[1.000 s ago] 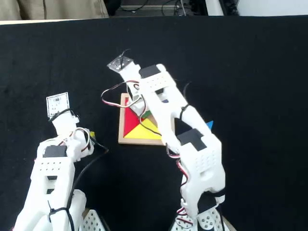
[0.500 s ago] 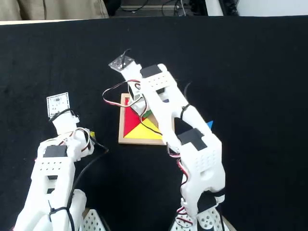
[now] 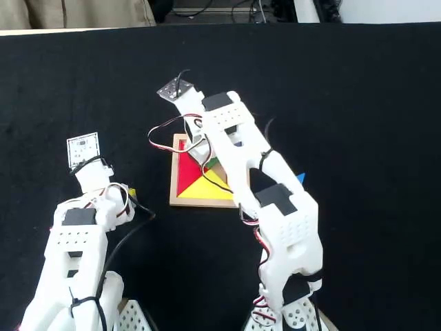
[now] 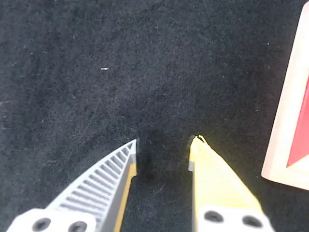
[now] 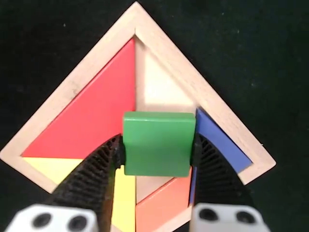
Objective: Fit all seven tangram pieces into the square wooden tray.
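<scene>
The square wooden tray (image 5: 72, 87) lies under my right gripper (image 5: 158, 145), which is shut on a green square piece (image 5: 158, 144) held above the tray's middle. Inside the tray are a red triangle (image 5: 91, 121), a yellow piece (image 5: 123, 198), an orange piece (image 5: 161, 203) and a blue piece (image 5: 217, 142); a bare wooden triangle (image 5: 161, 87) shows beyond the green square. From above, the right arm covers much of the tray (image 3: 173, 172). My left gripper (image 4: 165, 145) is open over black cloth, just left of the tray's edge (image 4: 285, 121).
A light blue piece (image 3: 300, 179) lies on the black cloth right of the tray, partly hidden by the right arm. The left arm (image 3: 76, 234) stands at the lower left. Black cloth stretches wide behind and to the right.
The right arm has edged very slightly to the right with the green square still in it. The left arm has not moved.
</scene>
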You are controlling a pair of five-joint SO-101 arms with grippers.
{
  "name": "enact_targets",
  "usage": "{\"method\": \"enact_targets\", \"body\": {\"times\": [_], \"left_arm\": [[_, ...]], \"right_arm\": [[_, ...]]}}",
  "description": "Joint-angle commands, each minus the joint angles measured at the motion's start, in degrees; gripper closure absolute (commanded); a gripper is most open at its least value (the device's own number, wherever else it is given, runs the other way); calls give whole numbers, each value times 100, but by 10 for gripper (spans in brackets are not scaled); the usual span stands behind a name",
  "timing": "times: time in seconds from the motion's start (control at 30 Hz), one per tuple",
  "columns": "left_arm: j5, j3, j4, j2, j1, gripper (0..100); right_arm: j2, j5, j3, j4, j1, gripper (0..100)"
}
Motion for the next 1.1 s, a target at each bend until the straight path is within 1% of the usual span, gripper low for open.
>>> {"method": "enact_targets", "body": {"times": [0.0, 0.13, 0.23, 0.33, 0.53, 0.63, 0.7, 0.73, 0.8, 0.9, 1.07], "left_arm": [[-26, -31, -105, -97, 57, 812], [-26, -31, -105, -97, 48, 812], [-26, -31, -105, -97, 48, 812], [-26, -31, -105, -97, 48, 812], [-26, -31, -105, -97, 66, 812], [-26, -40, -105, -97, 66, 812], [-26, -40, -105, -97, 66, 812], [-26, -40, -105, -97, 66, 812], [-26, -40, -105, -97, 57, 812], [-26, -40, -105, -97, 57, 812], [-26, -40, -105, -97, 66, 812]], "right_arm": [[-57, 0, -110, 26, 105, 835], [-66, 0, -110, 26, 114, 727], [-66, 97, -101, 26, 114, 707], [-57, 290, -57, 35, 105, 742], [-101, 264, -163, -44, 105, 815], [-48, 237, -637, -114, 105, 896], [-31, 70, -778, -404, 105, 977], [13, -9, -796, -580, 114, 992], [180, -26, -804, -826, 114, 971], [523, -26, -884, -914, 114, 971], [945, -26, -1516, -290, 132, 971]]}}
